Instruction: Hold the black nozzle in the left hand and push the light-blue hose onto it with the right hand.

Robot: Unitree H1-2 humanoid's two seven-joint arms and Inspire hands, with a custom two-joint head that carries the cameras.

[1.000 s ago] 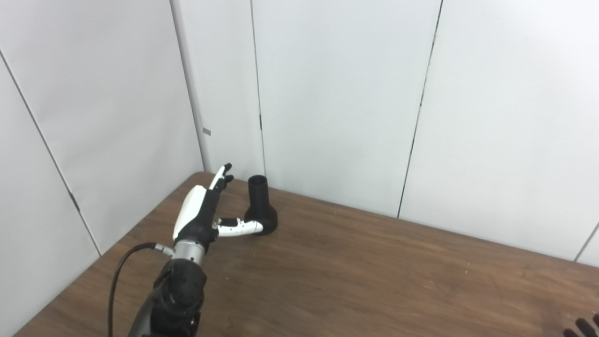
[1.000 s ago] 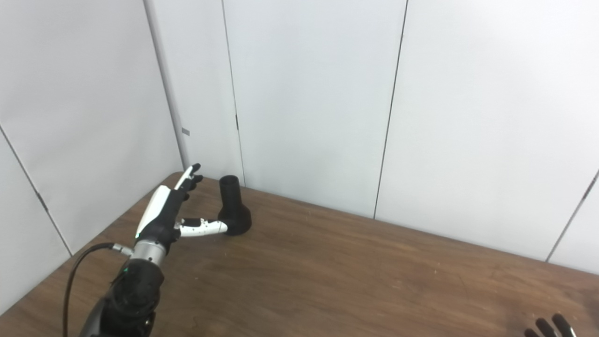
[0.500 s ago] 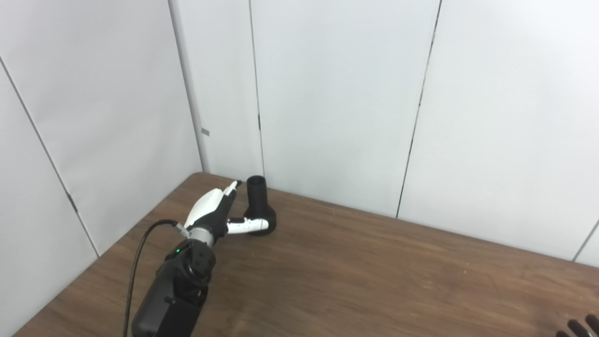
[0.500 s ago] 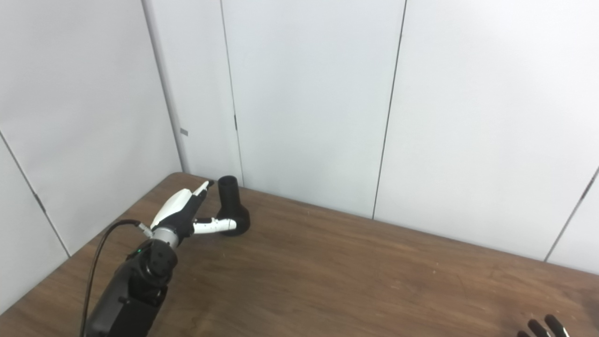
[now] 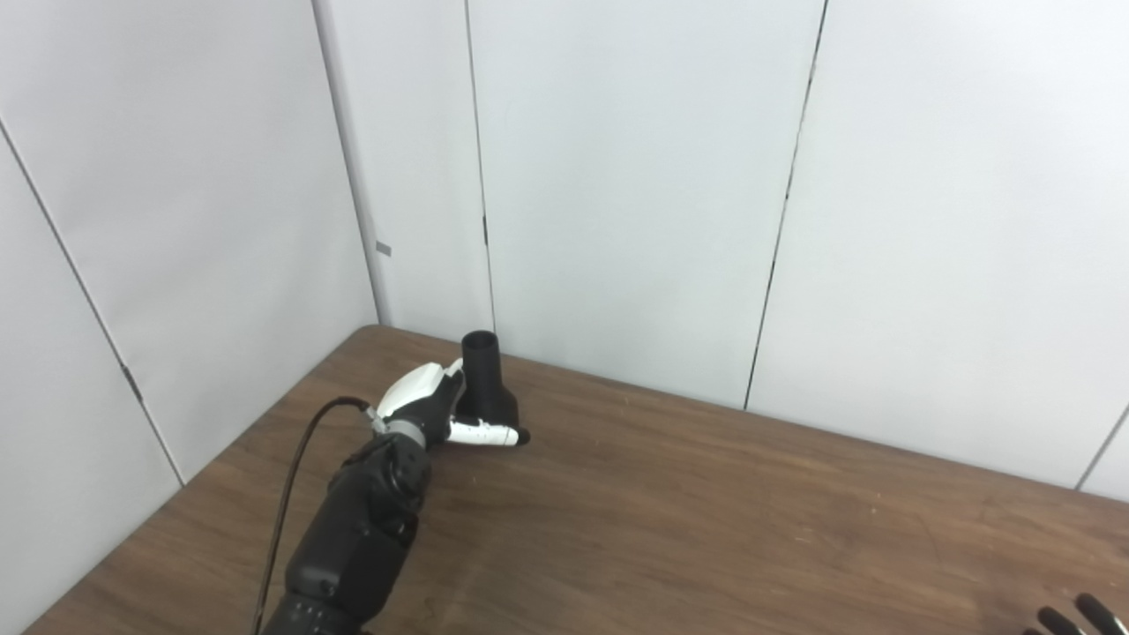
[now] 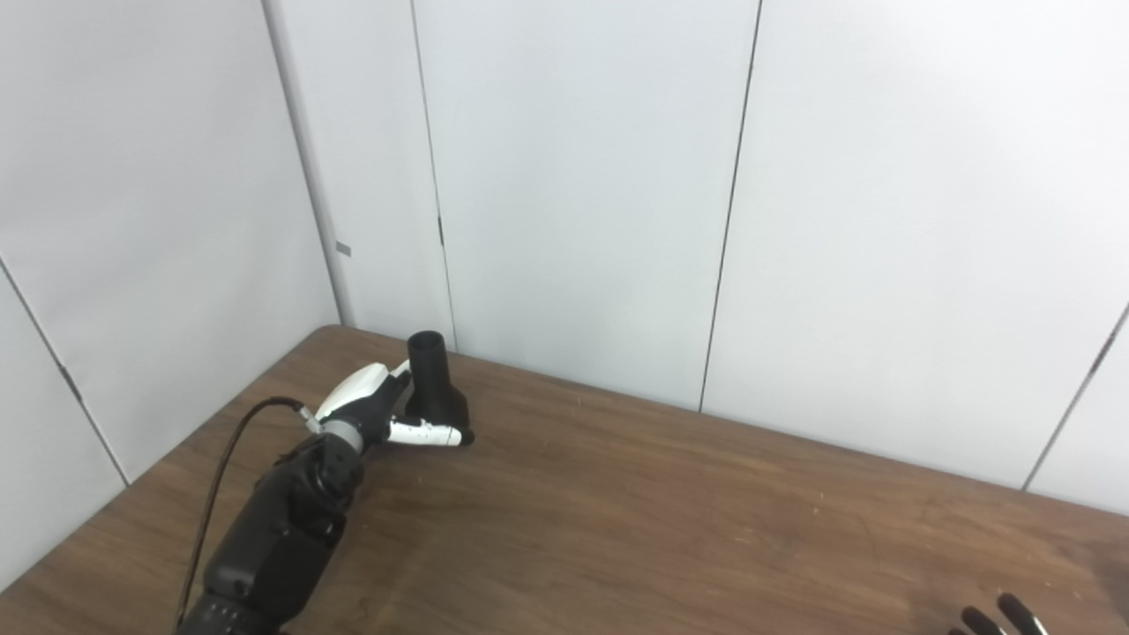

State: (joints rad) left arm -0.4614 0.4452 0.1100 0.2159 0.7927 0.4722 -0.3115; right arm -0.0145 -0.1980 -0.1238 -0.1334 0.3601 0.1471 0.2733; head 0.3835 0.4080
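Black nozzle (image 5: 488,388) stands upright on the table (image 5: 706,511), tucked between the left hand (image 5: 432,407)'s fingers (image 5: 456,369) and thumb, not clamped yet. Looks rigid, light plastic; I'd grip the wide base. Right hand (image 6: 992,621): can't tell.

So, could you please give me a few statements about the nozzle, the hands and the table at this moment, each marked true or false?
1. The black nozzle stands upright on the table, narrow end up. True.
2. The left hand is at the nozzle, with its thumb lying across the front of the wide base. True.
3. The light-blue hose is already pushed onto the nozzle. False: no hose shows in either view, and the nozzle's top opening is bare.
4. The right hand is beside the nozzle. False: only its fingers show at the bottom right edge, far across the table.
5. The nozzle is near the table's far left corner, close to the wall. True.
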